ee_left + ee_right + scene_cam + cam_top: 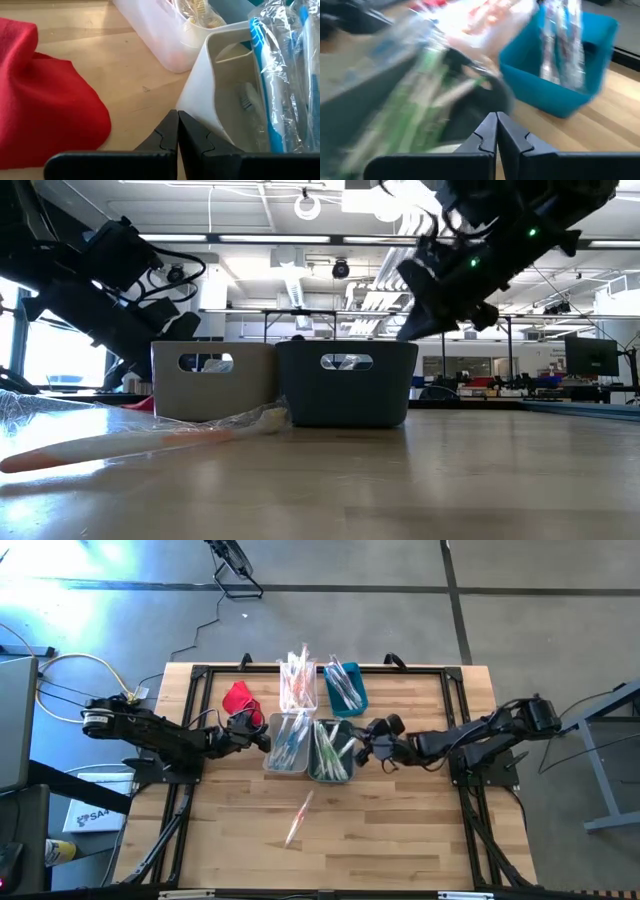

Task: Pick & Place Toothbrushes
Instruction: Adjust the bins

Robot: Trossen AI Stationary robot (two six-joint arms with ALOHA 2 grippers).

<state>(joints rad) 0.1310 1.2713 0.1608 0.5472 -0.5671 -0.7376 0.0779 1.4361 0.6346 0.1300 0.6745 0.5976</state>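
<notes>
- Four bins clustered mid-table: white bin (298,686) with pink and orange toothbrushes (297,675); teal bin (347,688) beside it with white-wrapped ones; pale grey bin (287,743) with blue ones; dark bin (331,751) with green ones.
- One orange toothbrush (299,817) lying loose on the wooden table (420,830), nearer the front edge than the dark bin.
- Left gripper (262,738) just beside the pale grey bin, fingers clenched, empty.
- Right gripper (357,747) at the dark bin's outer side, fingers clenched, empty.
- Red cloth (238,698) left of the white bin.
</notes>
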